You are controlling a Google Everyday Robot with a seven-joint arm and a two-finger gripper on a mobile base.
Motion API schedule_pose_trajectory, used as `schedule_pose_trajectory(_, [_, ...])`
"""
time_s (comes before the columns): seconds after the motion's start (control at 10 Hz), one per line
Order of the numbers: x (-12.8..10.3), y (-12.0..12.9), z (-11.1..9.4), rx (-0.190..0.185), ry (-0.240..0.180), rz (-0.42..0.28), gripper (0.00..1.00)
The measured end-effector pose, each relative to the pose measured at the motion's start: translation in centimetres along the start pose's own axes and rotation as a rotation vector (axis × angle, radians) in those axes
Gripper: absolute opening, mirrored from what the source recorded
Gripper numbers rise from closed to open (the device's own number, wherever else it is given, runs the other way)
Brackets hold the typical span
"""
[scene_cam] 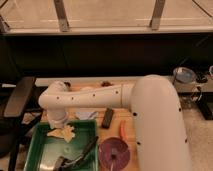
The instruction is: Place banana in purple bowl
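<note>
Pale wood forms the surface [106,135], backed by a dark wall and glass panes in metal framing. On it sits a shallow green plastic tray [39,150], with the round, wide-rimmed purple bowl [114,152] just to its right. The banana [62,132], a flattish cream-yellow piece with pointed ends, lies in the tray's far part beneath the smooth white arm [90,96]. The pale claw [74,158] hangs over the tray's far end, fingers spread wide and holding nothing.
</note>
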Motion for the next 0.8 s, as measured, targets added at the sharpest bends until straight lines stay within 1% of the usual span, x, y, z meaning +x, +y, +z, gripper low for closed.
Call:
schedule_pose_trajectory(0.5, [2.0,-0.6,1.8,0.018,-0.012,0.039,0.71])
schedule_pose_trajectory(0.8, [2.4,-1.2,3.6,0.017,-0.050,0.046,0.71])
